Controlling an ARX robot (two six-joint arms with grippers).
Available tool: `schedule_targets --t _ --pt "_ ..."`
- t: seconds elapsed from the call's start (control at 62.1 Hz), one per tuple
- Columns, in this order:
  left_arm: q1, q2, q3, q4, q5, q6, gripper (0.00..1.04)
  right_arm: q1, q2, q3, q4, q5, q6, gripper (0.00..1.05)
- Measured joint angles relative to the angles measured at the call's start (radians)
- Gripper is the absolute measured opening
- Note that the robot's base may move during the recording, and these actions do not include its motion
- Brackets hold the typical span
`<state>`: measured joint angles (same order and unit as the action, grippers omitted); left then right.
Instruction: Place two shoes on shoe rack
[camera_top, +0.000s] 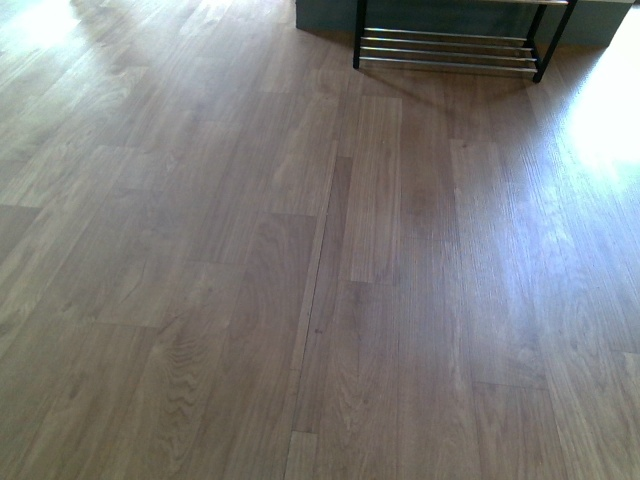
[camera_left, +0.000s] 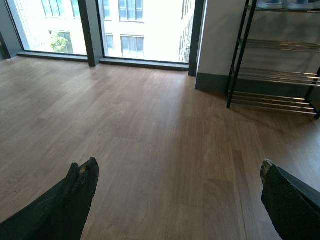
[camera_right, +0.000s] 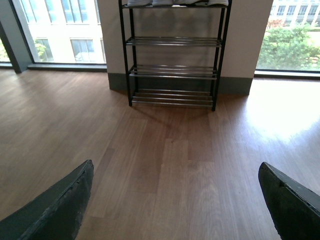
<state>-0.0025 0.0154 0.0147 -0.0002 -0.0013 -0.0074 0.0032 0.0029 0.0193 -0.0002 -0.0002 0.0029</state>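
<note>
- Floor (camera_top: 300, 300): wood-grain planks, smooth, with a soft sheen.
- Shoe rack (camera_right: 172, 70), beyond the spread jaws: matt black metal frame, shiny chrome rods.
- Finger pads (camera_left: 82, 180): black, matt, rough-textured.

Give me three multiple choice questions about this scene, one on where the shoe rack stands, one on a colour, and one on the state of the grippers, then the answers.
1. Where does the shoe rack stand?
A. Against the wall section between the windows
B. In the middle of the floor
C. Lying flat on the floor

2. What colour is the rack's frame?
A. White
B. Black
C. Red

3. How are the two grippers?
A. Both shut on a shoe
B. One open, one holding a shoe
C. Both open and empty

Answers:
1 A, the right wrist view shows it backed against the wall with windows on either side.
2 B, the uprights are black, with chrome rod shelves.
3 C, the left gripper and right gripper each show fingers spread wide, with only bare floor between.
</note>
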Motion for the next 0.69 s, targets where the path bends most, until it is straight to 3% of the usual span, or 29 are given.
schedule_targets --t 0.692 --pt "0.000 0.000 0.000 0.000 0.000 0.000 0.95 0.000 0.000 0.000 0.000 0.000 0.000 0.96"
